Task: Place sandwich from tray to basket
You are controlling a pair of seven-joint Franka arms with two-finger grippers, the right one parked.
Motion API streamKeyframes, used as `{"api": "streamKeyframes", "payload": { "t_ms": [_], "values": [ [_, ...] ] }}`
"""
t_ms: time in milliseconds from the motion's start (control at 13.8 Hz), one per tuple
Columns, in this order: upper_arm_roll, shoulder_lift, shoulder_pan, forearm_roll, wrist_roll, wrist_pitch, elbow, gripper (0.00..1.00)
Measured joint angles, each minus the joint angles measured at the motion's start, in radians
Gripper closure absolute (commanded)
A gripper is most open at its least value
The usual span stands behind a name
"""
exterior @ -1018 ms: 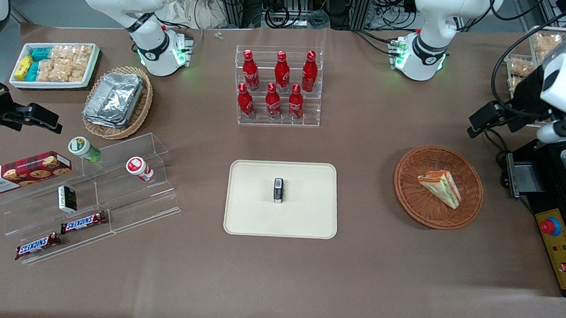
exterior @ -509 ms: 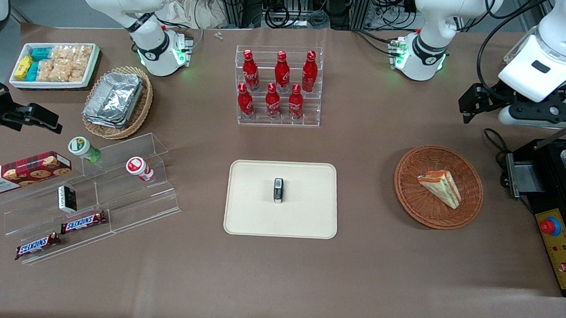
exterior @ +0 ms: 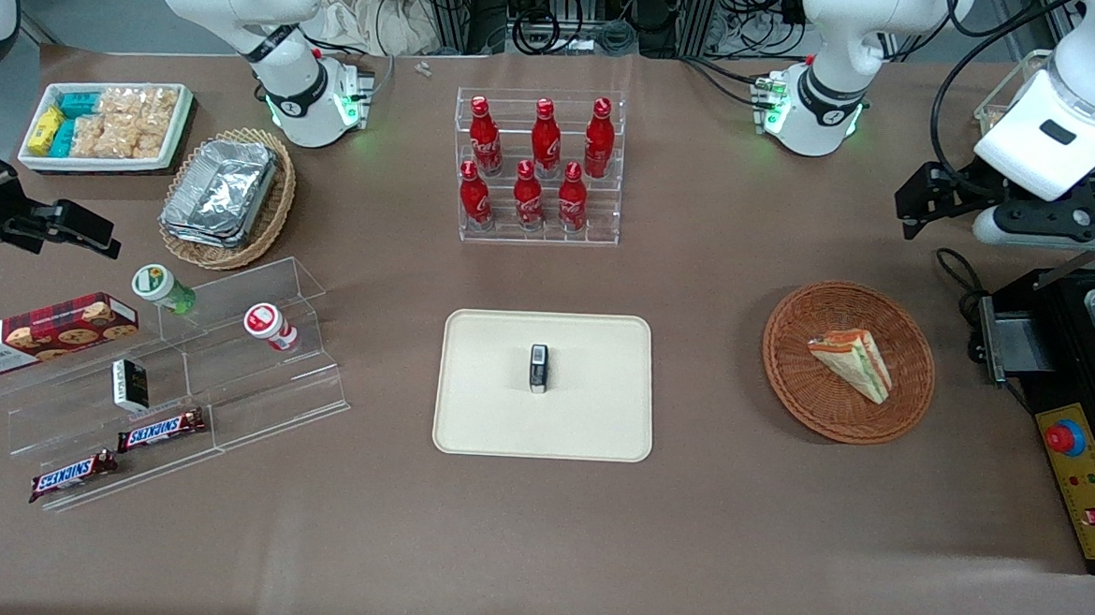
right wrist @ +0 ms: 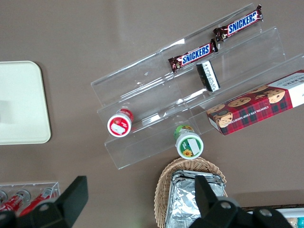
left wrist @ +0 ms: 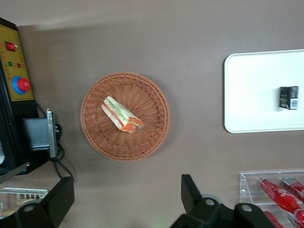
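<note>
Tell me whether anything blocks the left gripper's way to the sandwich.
Nothing visible does. The sandwich lies uncovered in the brown wicker basket, its goal; the open left gripper hovers farther from the front camera than the basket.

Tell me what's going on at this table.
The robot is on a job of putting a sandwich in a basket, and the sandwich already lies in the round wicker basket. The working arm's gripper is open and holds nothing; it hovers above the table, farther from the front camera than the basket. So the placing looks done. Elsewhere, a clear rack holds red bottles.
</note>
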Motion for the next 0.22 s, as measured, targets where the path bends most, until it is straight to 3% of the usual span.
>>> {"api": "streamKeyframes", "payload": {
  "t_ms": [218],
  "values": [
    [0.057,0.003,0.002,-0.070,0.003,-0.008,0.000,0.00]
  ]
}}
